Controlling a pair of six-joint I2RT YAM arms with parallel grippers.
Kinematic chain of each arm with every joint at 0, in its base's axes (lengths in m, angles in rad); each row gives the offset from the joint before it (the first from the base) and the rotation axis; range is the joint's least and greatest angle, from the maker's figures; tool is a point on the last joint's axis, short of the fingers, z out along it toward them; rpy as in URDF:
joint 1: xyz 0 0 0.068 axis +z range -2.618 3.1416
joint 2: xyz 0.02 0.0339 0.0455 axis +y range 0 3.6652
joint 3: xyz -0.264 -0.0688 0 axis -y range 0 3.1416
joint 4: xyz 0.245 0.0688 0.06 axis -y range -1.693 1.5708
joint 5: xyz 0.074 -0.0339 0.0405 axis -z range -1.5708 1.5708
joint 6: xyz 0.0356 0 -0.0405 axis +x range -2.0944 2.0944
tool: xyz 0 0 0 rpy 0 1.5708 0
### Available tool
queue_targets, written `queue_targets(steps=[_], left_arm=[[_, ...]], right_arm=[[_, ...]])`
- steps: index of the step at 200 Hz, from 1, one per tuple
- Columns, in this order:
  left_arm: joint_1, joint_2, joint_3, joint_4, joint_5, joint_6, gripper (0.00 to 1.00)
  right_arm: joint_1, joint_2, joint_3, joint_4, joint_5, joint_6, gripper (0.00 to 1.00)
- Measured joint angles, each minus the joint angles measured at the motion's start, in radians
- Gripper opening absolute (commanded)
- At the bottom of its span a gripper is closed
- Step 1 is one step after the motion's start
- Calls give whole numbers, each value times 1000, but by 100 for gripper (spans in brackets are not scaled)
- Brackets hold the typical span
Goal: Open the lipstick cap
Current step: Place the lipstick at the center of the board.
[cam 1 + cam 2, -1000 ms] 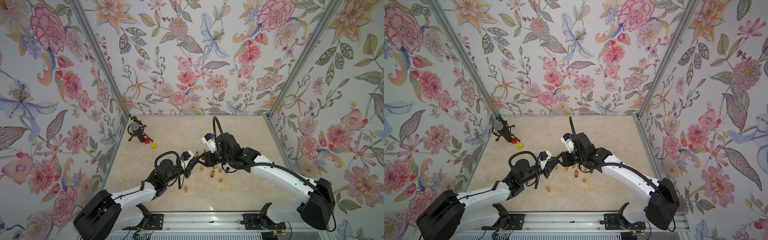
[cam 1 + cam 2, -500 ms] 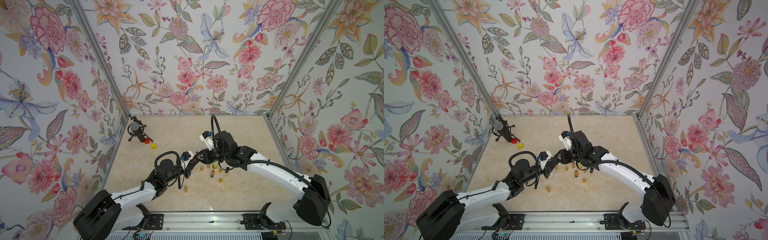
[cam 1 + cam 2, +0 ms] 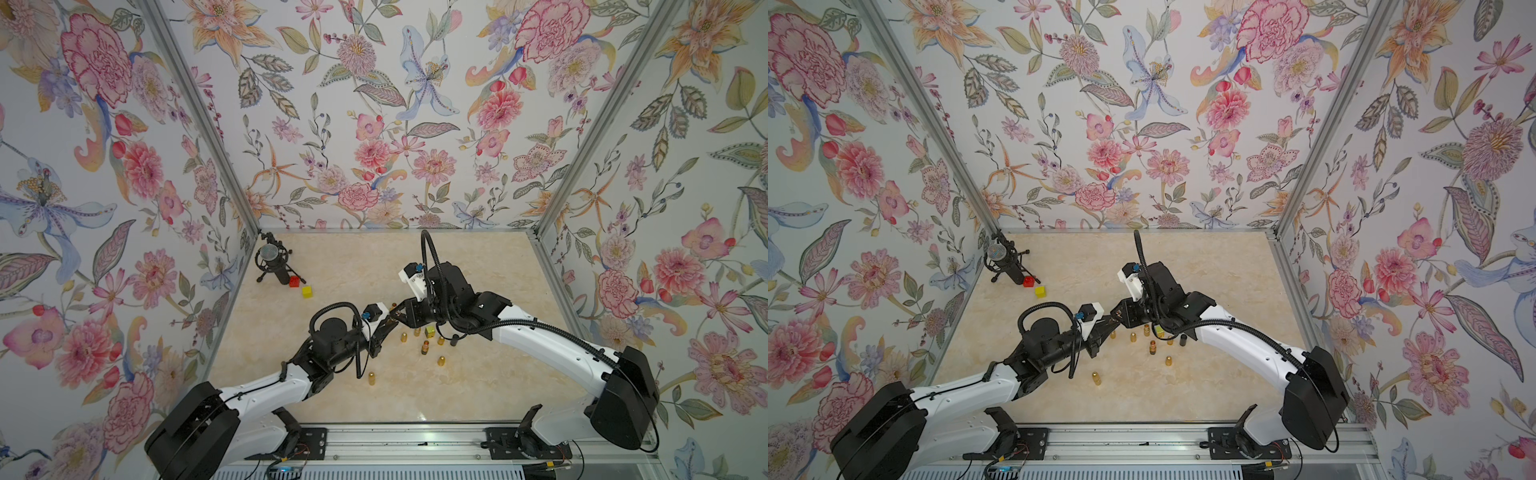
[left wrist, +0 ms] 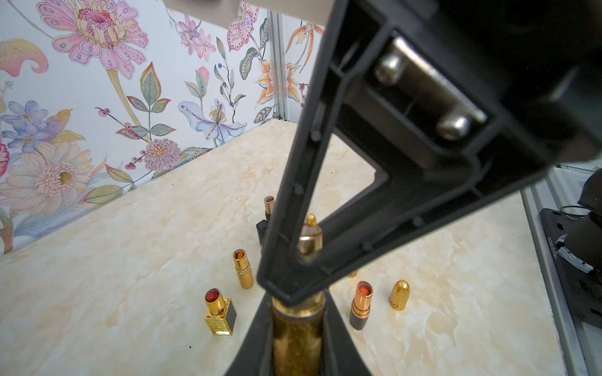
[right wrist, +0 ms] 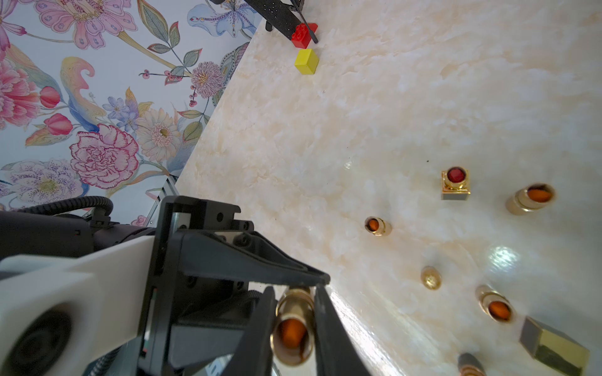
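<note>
So, left gripper (image 3: pixel 387 323): closed tight on the gold lipstick (image 4: pixel 297 332), pinching its lower barrel, bottom centre of the left wrist frame.
Right gripper (image 3: pixel 397 314): clamped on the same tube's other end, tip to tip with the left, middle of a top view.
Lipstick: held off the marble table (image 3: pixel 353 266) between the two; whether the cap had parted, I couldn't tell.
Loose lipsticks (image 3: pixel 424 347): standing scattered just lower right of the grippers.
Yellow block (image 3: pixel 307 291), red block (image 3: pixel 294 281): far left, beside the microphone (image 3: pixel 270 259).
</note>
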Motion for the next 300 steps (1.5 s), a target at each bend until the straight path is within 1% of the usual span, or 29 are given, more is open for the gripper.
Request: queue_targets(steps=[22, 47, 67, 73, 87, 97, 100, 115, 129, 143, 179, 204, 226, 253, 277, 300], left_arm=[[0, 0, 2, -3, 0, 2, 11], [0, -6, 5, -18, -1, 3, 19], [0, -16, 6, -32, -1, 10, 36], [0, -21, 6, -35, -1, 15, 44], [0, -30, 6, -38, -4, 21, 59], [0, -38, 6, -41, -5, 14, 73], [0, -40, 6, -43, -7, 24, 75], [0, -52, 6, -51, -11, 24, 78], [0, -68, 6, -64, -18, 23, 90], [0, -89, 6, -79, -34, 19, 98], [0, -167, 6, -152, -99, 0, 99], [1, -251, -2, -217, -156, -33, 99], [9, -337, -22, -276, -218, -73, 99], [50, -425, -51, -348, -304, -127, 99], [84, -473, -79, -391, -354, -160, 99], [94, -495, -99, -420, -381, -179, 99]], right_arm=[[0, 0, 0, 0, 3, 0, 20], [0, 0, 0, 0, 7, -1, 20], [0, 0, 0, 0, 8, 0, 19], [0, -1, 0, 0, 11, 0, 19], [0, -2, 0, 0, 12, 0, 19], [0, -2, 0, 0, 18, 0, 19], [0, -3, 0, 0, 20, 0, 19], [0, -6, 0, -1, 33, -3, 19], [0, -10, 0, -2, 52, -11, 19], [0, -13, 0, -10, 77, -23, 19], [10, -14, 0, -61, 177, -74, 19], [40, -12, 0, -92, 257, -108, 19], [85, 9, 1, -102, 329, -143, 19], [149, 68, 1, -111, 404, -182, 19], [204, 124, 1, -118, 456, -213, 19], [248, 170, 1, -116, 485, -233, 19]])
